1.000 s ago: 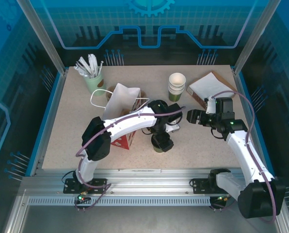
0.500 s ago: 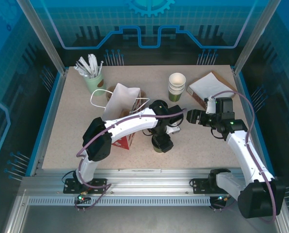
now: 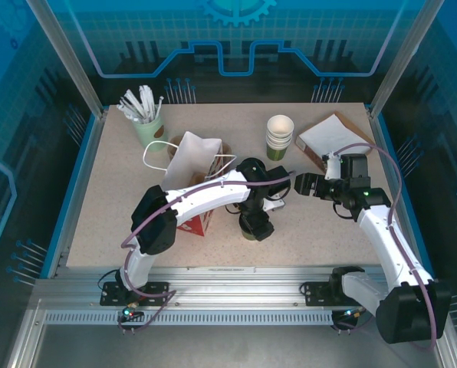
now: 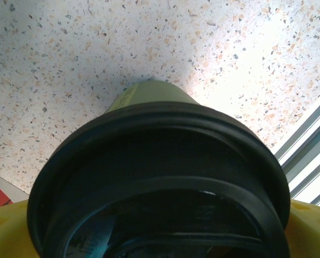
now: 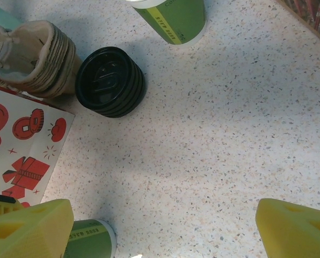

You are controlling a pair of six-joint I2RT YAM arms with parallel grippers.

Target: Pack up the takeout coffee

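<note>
Near the middle of the surface (image 3: 313,230), just right of the white paper bag (image 3: 192,162), the takeout coffee (image 4: 149,97) stands upright with its black lid (image 4: 160,177) on. Our left fingers (image 4: 4,231) hang straight above it, spread wide, one on each side of the lid. From the left wrist view we cannot tell whether they touch it. Nothing is lifted yet, as the cup's base sits on the surface.

We judge the step in hand to be the grasp. To do it well, we would go down past the lid's flange and close on the green paper wall beneath it. A grip on the lid alone could pop it off or let the cup drop away. The squeeze should be gentle, because a paper wall buckles and a crushed cup pushes its lid up. After that we would lift straight, keep the cup level, clear the bag's top edge and lower it in without snagging the handles.

Our right fingers (image 5: 28,226) are also spread wide and hold nothing. They hover near the stack of black lids (image 5: 110,81) and the stacked green cups (image 3: 280,134). That arm could steady the bag's mouth, though we cannot see how far the mouth gapes.
</note>
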